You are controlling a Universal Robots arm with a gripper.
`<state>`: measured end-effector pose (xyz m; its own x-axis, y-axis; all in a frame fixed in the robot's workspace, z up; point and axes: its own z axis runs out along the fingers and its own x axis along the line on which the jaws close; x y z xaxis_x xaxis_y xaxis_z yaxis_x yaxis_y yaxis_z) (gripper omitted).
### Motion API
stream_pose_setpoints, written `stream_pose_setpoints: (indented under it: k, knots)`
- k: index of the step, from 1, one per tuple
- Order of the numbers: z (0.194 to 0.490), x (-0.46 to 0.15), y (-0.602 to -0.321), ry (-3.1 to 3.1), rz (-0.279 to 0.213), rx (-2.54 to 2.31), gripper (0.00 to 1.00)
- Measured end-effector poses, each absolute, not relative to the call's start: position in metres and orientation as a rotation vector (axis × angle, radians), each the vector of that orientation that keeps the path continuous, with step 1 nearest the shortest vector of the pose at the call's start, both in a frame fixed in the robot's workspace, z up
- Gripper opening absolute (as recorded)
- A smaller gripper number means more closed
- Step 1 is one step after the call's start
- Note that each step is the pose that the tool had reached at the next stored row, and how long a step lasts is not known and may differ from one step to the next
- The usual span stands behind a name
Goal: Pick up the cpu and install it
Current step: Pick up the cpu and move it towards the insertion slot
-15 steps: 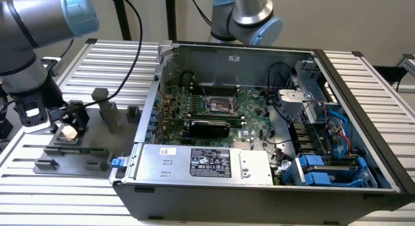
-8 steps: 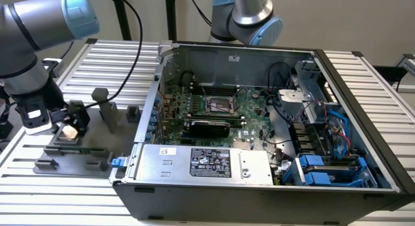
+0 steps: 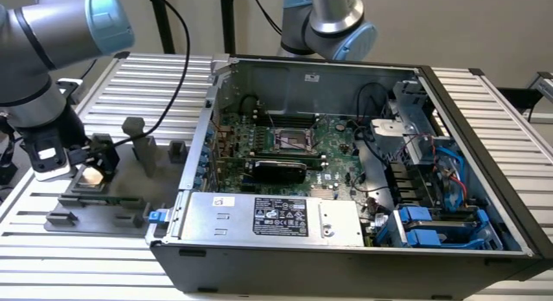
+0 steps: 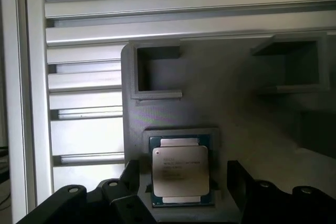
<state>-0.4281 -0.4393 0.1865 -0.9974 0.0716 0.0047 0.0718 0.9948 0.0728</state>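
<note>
One cpu (image 4: 180, 170) lies flat in a square nest on the one grey fixture plate (image 4: 247, 124), silver top up. The single gripper (image 4: 184, 176) is released, its two dark fingers (image 4: 131, 178) standing spread to either side of the chip with a gap on each side. Two open box pockets (image 4: 156, 72) rise from the plate just beyond. In the exterior view, one open computer case (image 3: 484, 113) sits toward the right, its motherboard socket (image 3: 294, 142) uncovered. The print on the chip and on the power supply label (image 3: 281, 217) is unreadable.
</note>
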Motion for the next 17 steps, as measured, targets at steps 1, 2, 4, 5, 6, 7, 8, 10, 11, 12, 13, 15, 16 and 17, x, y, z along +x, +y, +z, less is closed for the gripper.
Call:
stream_pose_setpoints:
  k: [1, 2, 4, 5, 6, 7, 8, 10, 11, 12, 13, 15, 16, 17]
  knots:
    - [0.1864, -0.428, -0.4393, -3.133, -0.114, -0.113, 0.77]
    - [0.1864, -0.4281, -0.4393, -3.131, -0.114, -0.113, 0.77]
    - [0.1862, -0.4281, -0.4394, -3.129, -0.114, -0.113, 0.77]
    - [0.1861, -0.4281, -0.4394, -3.128, -0.114, -0.113, 0.77]
    - [0.186, -0.4281, -0.4393, -3.128, -0.114, -0.113, 0.77]
    - [0.1859, -0.4281, -0.4393, -3.128, -0.114, -0.113, 0.75]
    - [0.1858, -0.4281, -0.4394, -3.128, -0.114, -0.113, 0.75]
    - [0.1856, -0.4281, -0.4393, -3.128, -0.114, -0.113, 0.69]
    - [0.1855, -0.4281, -0.4393, -3.128, -0.114, -0.113, 0.69]
    - [0.1855, -0.4281, -0.4393, -3.128, -0.114, -0.113, 0.62]
    - [0.1854, -0.428, -0.4393, -3.128, -0.114, -0.113, 0.62]
    - [0.1854, -0.428, -0.4393, -3.128, -0.114, -0.113, 0.62]
    - [0.1853, -0.428, -0.4393, -3.128, -0.114, -0.113, 0.62]
    - [0.1853, -0.428, -0.4394, -3.128, -0.114, -0.113, 0.62]
